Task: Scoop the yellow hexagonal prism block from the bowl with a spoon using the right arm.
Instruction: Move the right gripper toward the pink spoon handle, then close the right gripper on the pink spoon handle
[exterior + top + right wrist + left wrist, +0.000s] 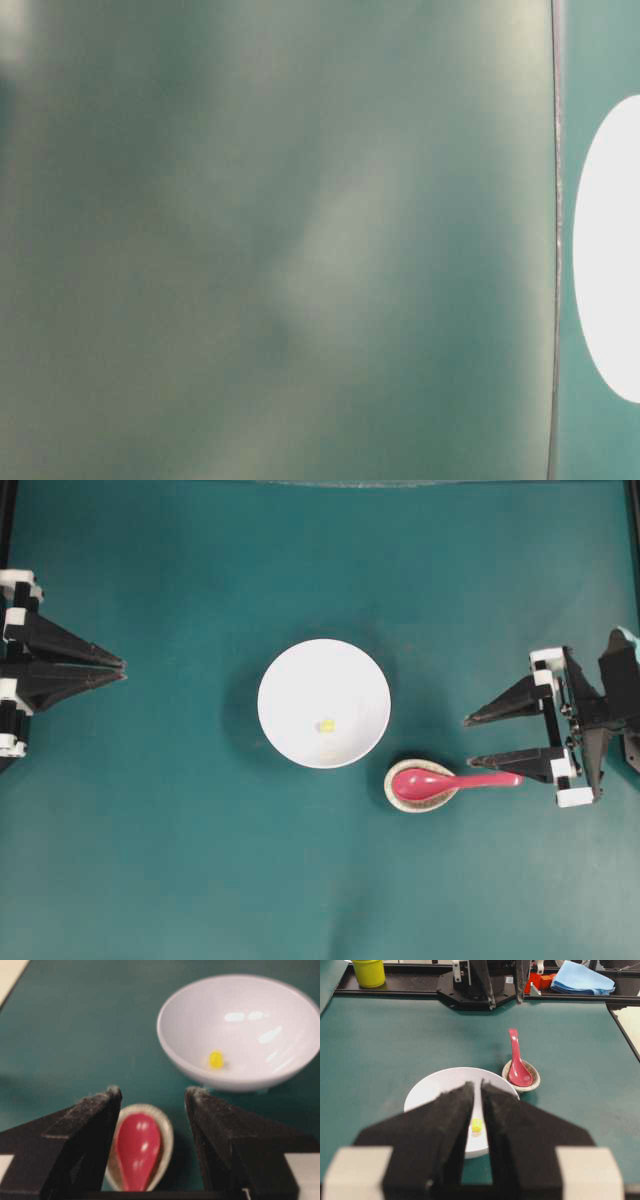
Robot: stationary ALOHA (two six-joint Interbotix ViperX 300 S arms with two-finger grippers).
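- Nothing of the scooping is done: the yellow hexagonal prism block (326, 724) lies on the floor of the bowl (290, 670), mid-table.
- The spoon (440, 782) is not picked up; its scoop rests in the speckled spoon rest (398, 799) just right of the bowl, handle pointing right.
- The right gripper (470, 741), jaws spread wide, sits at the handle's end, gripping nothing.
- The left gripper (123, 669), far left, has its jaws pressed nearly together, empty.
- Left, as I judge: grasp the handle, carry, scoop.
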